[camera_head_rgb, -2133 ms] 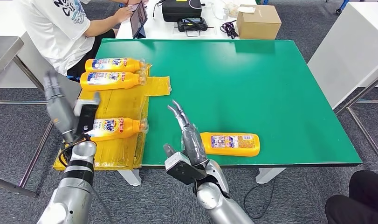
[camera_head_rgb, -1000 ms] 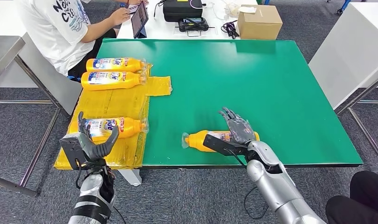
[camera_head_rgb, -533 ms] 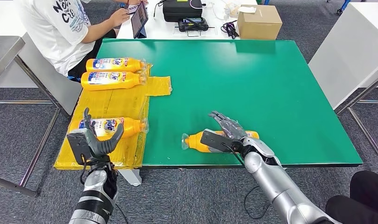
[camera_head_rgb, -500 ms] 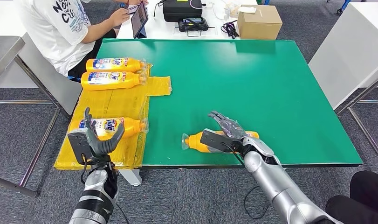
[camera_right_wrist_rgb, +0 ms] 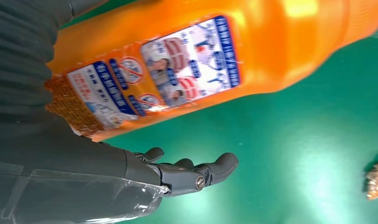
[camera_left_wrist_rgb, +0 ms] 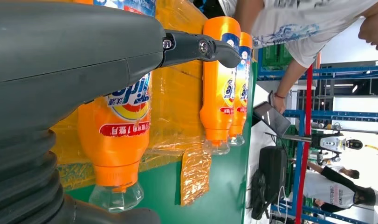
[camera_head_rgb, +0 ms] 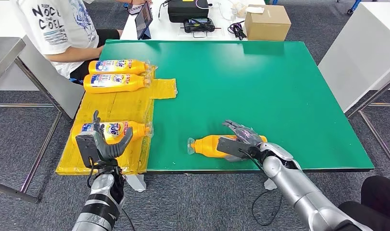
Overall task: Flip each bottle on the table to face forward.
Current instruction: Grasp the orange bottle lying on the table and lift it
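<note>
Green table (camera_head_rgb: 260,82), flat matte top, rectangular. Along its left side lies a crinkled yellow plastic sheet (camera_head_rgb: 120,103), glossy and wrinkled in the left wrist view.

Three orange bottles lie on the sheet, front labels up: two side by side at the far end (camera_head_rgb: 117,66) (camera_head_rgb: 115,82), one nearer (camera_head_rgb: 117,131). Smooth shiny plastic, tapered shoulders, clear caps pointing toward the table's middle.

A fourth orange bottle (camera_head_rgb: 217,145) lies on the bare green near the front edge, cap to the left. The right wrist view shows its back label (camera_right_wrist_rgb: 177,70) facing up, small blue-and-white print.

Right hand (camera_head_rgb: 242,139) rests over this bottle's base end, fingers spread, not clasping it. Left hand (camera_head_rgb: 104,144) hovers at the front-left corner by the near bottle, fingers apart, holding nothing.
</note>
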Controlling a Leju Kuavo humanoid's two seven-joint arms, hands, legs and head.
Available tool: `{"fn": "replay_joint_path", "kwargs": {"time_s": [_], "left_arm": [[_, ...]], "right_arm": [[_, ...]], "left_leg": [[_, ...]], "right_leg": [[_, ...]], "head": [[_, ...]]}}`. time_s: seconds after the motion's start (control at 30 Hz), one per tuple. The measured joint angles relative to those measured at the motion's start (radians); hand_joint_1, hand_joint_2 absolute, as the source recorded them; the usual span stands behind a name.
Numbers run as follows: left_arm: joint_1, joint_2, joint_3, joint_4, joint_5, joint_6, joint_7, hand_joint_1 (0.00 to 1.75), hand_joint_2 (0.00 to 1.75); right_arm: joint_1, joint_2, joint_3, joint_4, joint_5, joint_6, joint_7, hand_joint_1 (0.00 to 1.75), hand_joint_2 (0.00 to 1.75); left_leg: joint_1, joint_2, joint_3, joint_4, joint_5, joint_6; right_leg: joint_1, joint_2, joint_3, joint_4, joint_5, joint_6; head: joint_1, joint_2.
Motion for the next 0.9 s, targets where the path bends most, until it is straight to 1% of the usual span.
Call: {"fn": "replay_joint_path", "kwargs": {"time_s": [0.27, 0.6, 0.9], "left_arm": [[-0.002, 0.0, -0.003, 0.012, 0.0, -0.001, 0.0, 0.0, 1.75], [-0.007, 0.0, -0.004, 0.023, 0.01, -0.006, 0.004, 0.0, 1.75], [-0.01, -0.005, -0.012, 0.034, 0.018, -0.015, 0.009, 0.0, 1.75]], "right_arm": [[0.0, -0.026, 0.02, -0.011, -0.012, 0.009, 0.007, 0.0, 1.75], [-0.019, -0.133, 0.074, -0.099, -0.042, 0.08, 0.042, 0.0, 1.75], [-0.037, -0.18, 0.124, -0.122, -0.06, 0.096, 0.068, 0.0, 1.75]], "left_leg": [[0.0, 0.0, 0.0, 0.0, 0.0, 0.0], [-0.001, 0.0, 0.0, 0.0, 0.0, 0.0], [-0.001, 0.0, 0.0, 0.0, 0.0, 0.0]], "right_leg": [[0.0, 0.0, 0.0, 0.0, 0.0, 0.0], [-0.001, 0.0, 0.0, 0.0, 0.0, 0.0], [0.0, 0.0, 0.0, 0.0, 0.0, 0.0]], "head": [[0.0, 0.0], [0.0, 0.0], [0.0, 0.0]]}}
